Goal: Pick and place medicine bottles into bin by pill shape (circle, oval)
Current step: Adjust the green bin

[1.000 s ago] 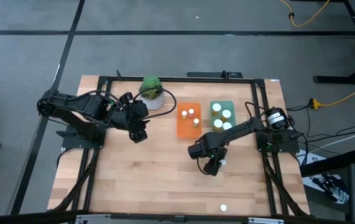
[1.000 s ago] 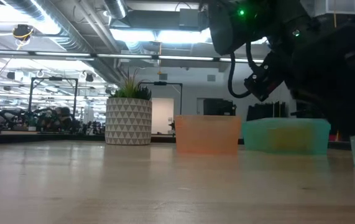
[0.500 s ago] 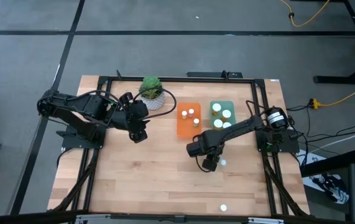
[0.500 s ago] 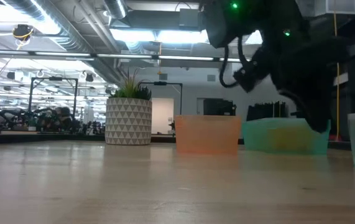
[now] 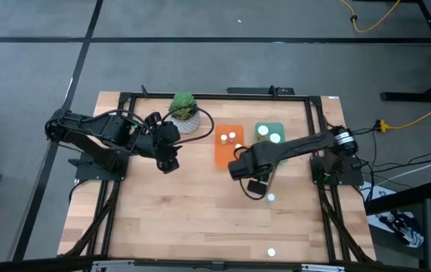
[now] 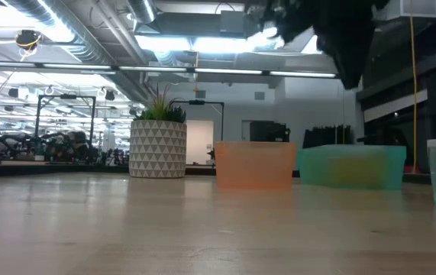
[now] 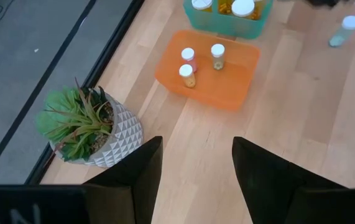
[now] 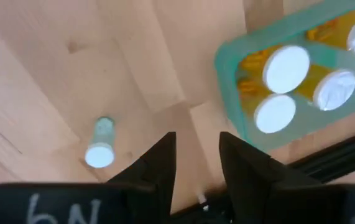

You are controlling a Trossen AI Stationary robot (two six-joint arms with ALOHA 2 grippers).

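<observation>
Bottles sit sorted by the potted plant [image 5: 184, 110]: three narrow-capped medicine bottles [image 5: 231, 139] stand in the orange tray [image 5: 220, 156] just beside it, and wide-capped ones [image 8: 288, 67] in the green tray [image 5: 263, 127] beyond. The right gripper [image 5: 255, 186] hangs in front of the green tray, fingers [image 8: 155, 163] nearly together with nothing between them. One pale bottle [image 5: 271, 198] stands on the table [image 5: 162, 219] close by it; another white cap [image 5: 271, 252], probably a bottle, sits farthest from the plant. The left gripper [image 5: 168, 162] waits near the plant, fingers apart and empty
</observation>
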